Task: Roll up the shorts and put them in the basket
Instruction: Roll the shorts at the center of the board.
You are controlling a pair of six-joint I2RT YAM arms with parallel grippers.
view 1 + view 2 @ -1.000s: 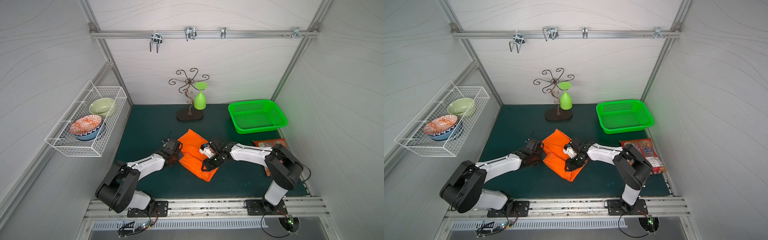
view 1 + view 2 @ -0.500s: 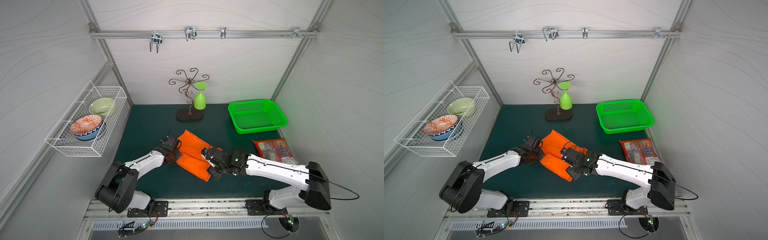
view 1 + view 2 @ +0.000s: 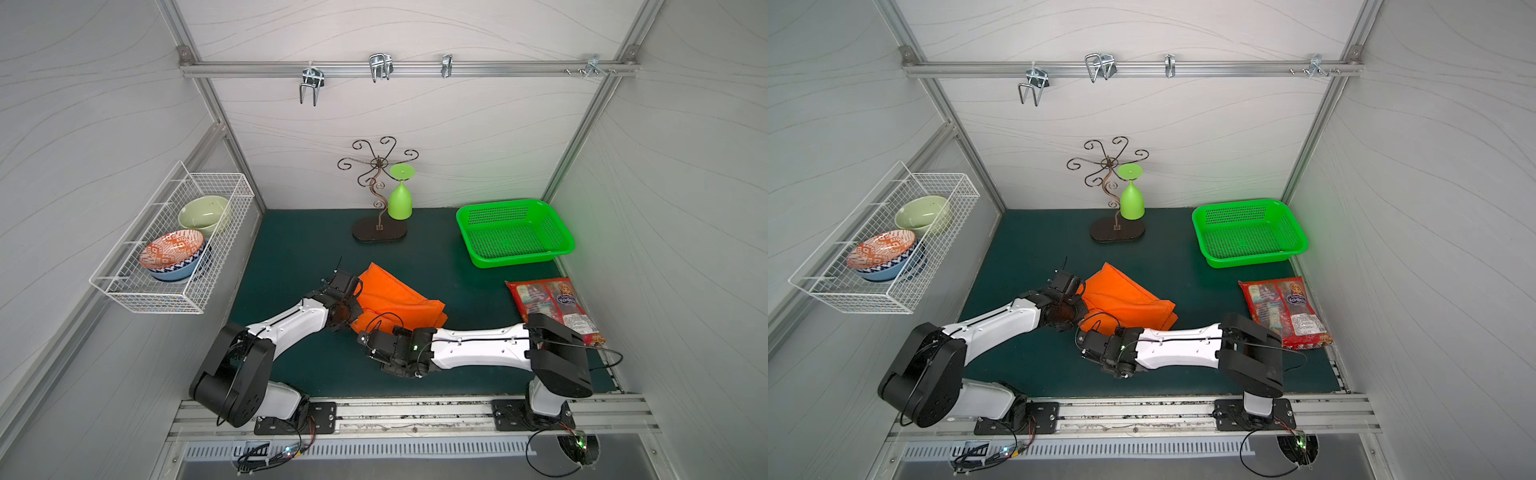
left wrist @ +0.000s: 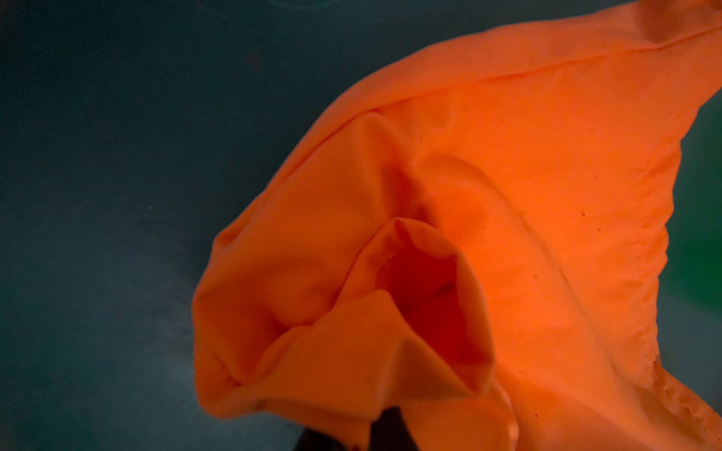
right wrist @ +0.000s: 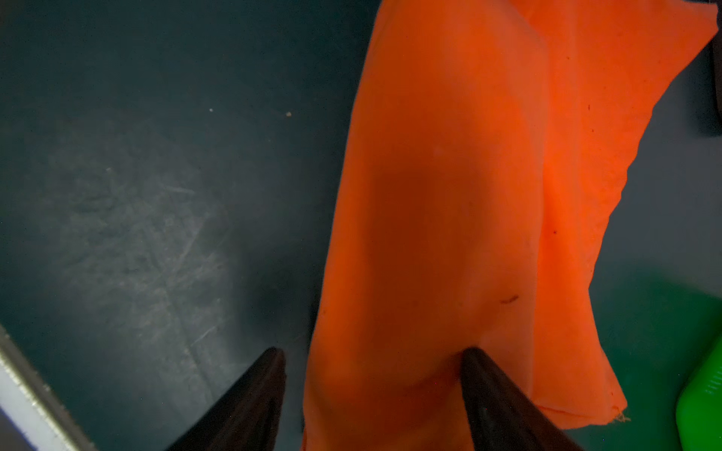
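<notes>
Right wrist view: the shorts (image 5: pixel 449 214) lie as a long, folded orange band on the dark green table (image 5: pixel 136 195). The right gripper (image 5: pixel 373 351) sits at one end of that band. Its fingers (image 5: pixel 250 402) are spread wide, one over bare table just beside the cloth and the other down on the cloth, with nothing pinched.

In both top views the shorts (image 3: pixel 399 297) are near the middle of the table, slightly toward its left edge, with one corner pointing at the back edge. The left gripper (image 3: pixel 353 293) is against the cloth's left side. In the left wrist view the cloth is bunched and drawn up toward the lens, with the folds converging on a dark fingertip (image 4: pixel 390 433). The fingers are pressed together and apparently pinch a fold of the shorts, though cloth hides most of the tips.

- **Back right corner:** a green basket (image 3: pixel 523 261).
- **Right edge:** a snack packet (image 3: pixel 548 307), well apart from the shorts.
- **Back edge:** a curled metal stand (image 3: pixel 379 228) with a green goblet (image 3: pixel 400 203) hanging upside down.
- **Left wall:** a wire rack (image 3: pixel 174 299) holding a patterned bowl (image 3: pixel 171 249) and a pale green bowl (image 3: pixel 204 212).
</notes>
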